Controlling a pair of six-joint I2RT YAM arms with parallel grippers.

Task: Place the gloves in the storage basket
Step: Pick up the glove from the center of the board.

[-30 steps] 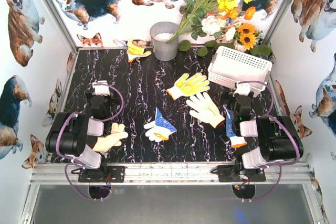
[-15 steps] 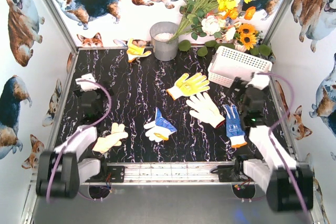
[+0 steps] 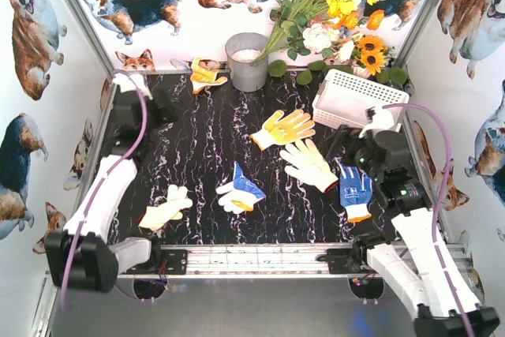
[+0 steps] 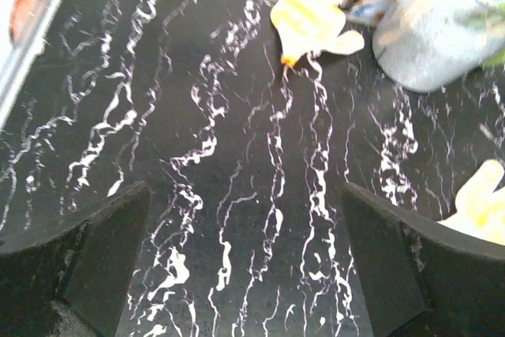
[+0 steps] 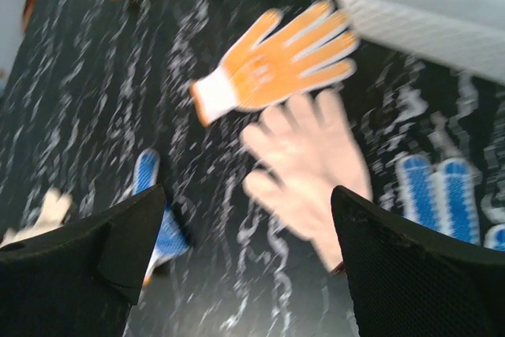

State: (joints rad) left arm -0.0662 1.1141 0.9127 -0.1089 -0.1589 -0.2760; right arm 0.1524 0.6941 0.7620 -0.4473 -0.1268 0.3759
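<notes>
Bright, even light, faint shadows. Top view sharp. Right wrist view motion-blurred throughout. Left wrist view soft, bucket point(image 4: 442, 29) upper right overexposed.

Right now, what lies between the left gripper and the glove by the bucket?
Bare table only, from left gripper to glove, in the left wrist view.

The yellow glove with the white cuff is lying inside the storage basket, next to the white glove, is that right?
Not inside. The yellow glove lies on the table just outside the storage basket, next to the white glove. The top external view shows it.
</notes>
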